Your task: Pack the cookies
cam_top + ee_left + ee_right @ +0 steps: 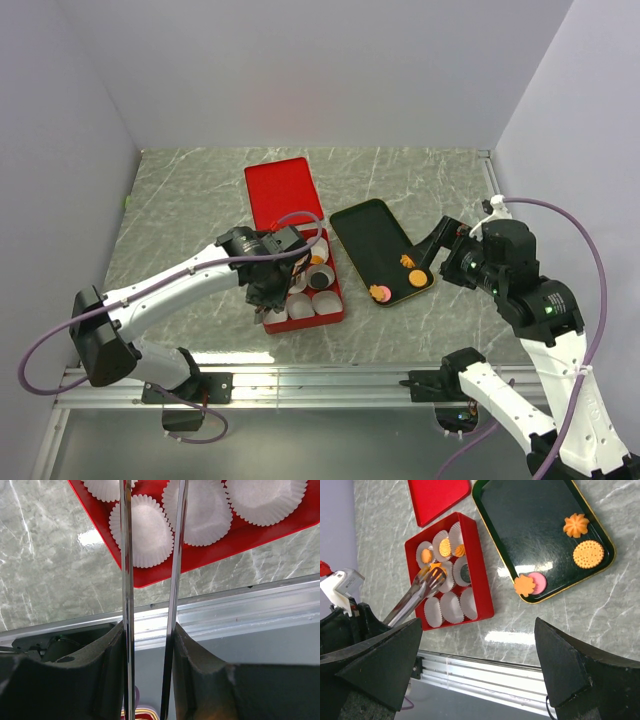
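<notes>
The left gripper point(148, 645) is clamped on a pair of thin, mirror-bright metal tongs point(412, 597). Its dark, matte fingers point(95, 670) press the two flat blades close together. Past those fingers the blades reach over a glossy red rectangular box point(482, 580) lined with white, pleated paper cups point(142, 530). An orange cookie point(436, 570) sits right at the tong tips above one cup. Whether the blades pinch it cannot be told.

Just beyond the tips, three more cups hold orange cookies point(445, 546), and one cup beside the tips holds a dark round piece point(465, 573). The cups nearest the left gripper are bare.

The right gripper point(479, 635) stands wide open, holding nothing, its wedge-shaped black pads point(380, 660) far apart. Ahead of it, toward its right pad, lies a shiny black oblong tray point(530, 520) with a thin yellow rim. Four cookies are on the tray:
- a ridged, flower-shaped orange one point(576, 525)
- a flat, round, dotted orange one point(588, 554)
- a smooth pink disc point(538, 582)
- a scalloped orange one point(524, 585) touching the pink disc at the tray's near corner

The flat red lid point(437, 497) lies beyond the box. Everything rests on a grey-green, white-veined marble tabletop point(600, 610).
</notes>
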